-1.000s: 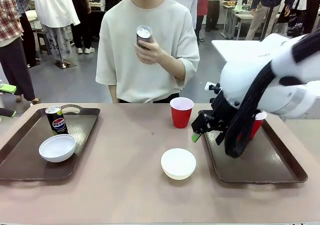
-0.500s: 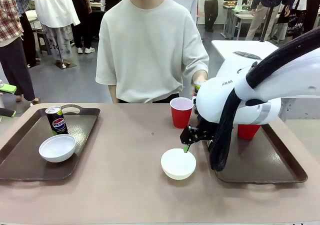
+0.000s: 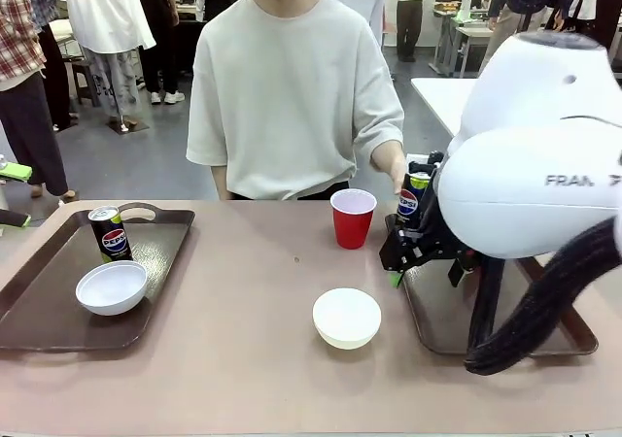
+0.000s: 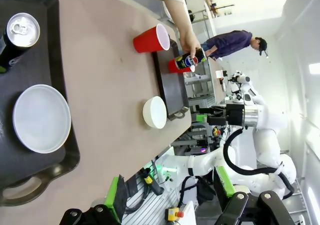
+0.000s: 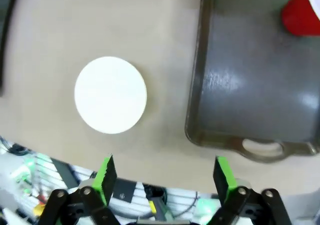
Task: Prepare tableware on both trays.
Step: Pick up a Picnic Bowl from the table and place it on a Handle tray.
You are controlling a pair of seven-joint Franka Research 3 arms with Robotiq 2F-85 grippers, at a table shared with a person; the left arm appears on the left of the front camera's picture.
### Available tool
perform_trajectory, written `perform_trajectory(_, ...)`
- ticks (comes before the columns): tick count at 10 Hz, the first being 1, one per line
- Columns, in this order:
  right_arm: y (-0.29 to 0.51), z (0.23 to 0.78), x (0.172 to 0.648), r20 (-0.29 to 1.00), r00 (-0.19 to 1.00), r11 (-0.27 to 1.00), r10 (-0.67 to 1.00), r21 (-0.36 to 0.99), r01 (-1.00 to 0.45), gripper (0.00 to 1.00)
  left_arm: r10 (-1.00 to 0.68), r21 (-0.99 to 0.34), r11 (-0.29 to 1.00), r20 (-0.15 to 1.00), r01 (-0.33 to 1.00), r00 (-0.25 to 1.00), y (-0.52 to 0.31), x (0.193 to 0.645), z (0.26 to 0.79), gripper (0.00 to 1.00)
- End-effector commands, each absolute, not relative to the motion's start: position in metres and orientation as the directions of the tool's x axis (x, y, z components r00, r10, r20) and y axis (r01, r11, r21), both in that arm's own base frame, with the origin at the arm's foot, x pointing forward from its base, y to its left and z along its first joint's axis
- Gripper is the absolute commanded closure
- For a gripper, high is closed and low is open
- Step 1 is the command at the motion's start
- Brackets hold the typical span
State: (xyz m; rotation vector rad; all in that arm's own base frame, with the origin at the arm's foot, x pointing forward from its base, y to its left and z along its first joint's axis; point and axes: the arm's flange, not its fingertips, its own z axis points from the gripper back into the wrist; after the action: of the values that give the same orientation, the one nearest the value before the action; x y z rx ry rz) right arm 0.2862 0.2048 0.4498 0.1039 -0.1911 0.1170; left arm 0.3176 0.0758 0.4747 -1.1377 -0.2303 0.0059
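Note:
On the left tray stand a Pepsi can and a white bowl. Between the trays, a second white bowl and a red cup rest on the table. My right gripper hovers open over the near-left edge of the right tray. The right wrist view has its open fingers, the bowl, the tray and another red cup. The person's hand holds a Pepsi can at that tray's far end. My left gripper is open and high above the table.
The right arm's bulky white body hides most of the right tray. The person stands at the far edge. The right tray's cut-out handle faces the robot's side. Bare tabletop lies between the trays.
The person lowered the can from chest height to the right tray's far end. My right gripper dipped toward the middle bowl, then drew back over the tray's edge, still open.

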Motion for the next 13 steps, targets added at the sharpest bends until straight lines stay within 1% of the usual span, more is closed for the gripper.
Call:
perform_trajectory(1,0.183,0.413,0.260,0.179,0.980,0.991,0.092,0.080,-0.108,0.00,0.121,-0.905,0.404,0.201,0.136,0.972,0.076,0.318,0.475,0.08)
perform_trajectory(6,0.183,0.411,0.263,0.148,0.984,0.990,0.101,0.081,-0.114,0.00,0.121,-0.905,0.404,0.201,0.136,0.972,0.076,0.318,0.475,0.08)
perform_trajectory(7,0.203,0.442,0.287,0.153,0.983,0.989,0.102,0.086,-0.116,0.00,0.121,-0.905,0.404,0.201,0.136,0.972,0.076,0.318,0.475,0.08)
perform_trajectory(9,0.203,0.440,0.287,0.148,0.984,0.990,0.102,0.086,-0.116,0.00,0.121,-0.905,0.404,0.201,0.136,0.972,0.076,0.318,0.475,0.08)
perform_trajectory(10,0.200,0.421,0.309,0.115,0.990,0.991,0.085,0.098,-0.097,0.00,0.121,-0.905,0.404,0.201,0.136,0.972,0.076,0.318,0.475,0.08)
perform_trajectory(11,0.208,0.402,0.326,0.075,0.994,0.993,0.082,0.075,-0.088,0.00,0.121,-0.905,0.404,0.201,0.136,0.972,0.076,0.318,0.475,0.08)
perform_trajectory(13,0.226,0.378,0.343,0.043,0.994,0.994,0.098,0.046,-0.100,0.00,0.121,-0.905,0.404,0.201,0.136,0.972,0.076,0.318,0.475,0.08)
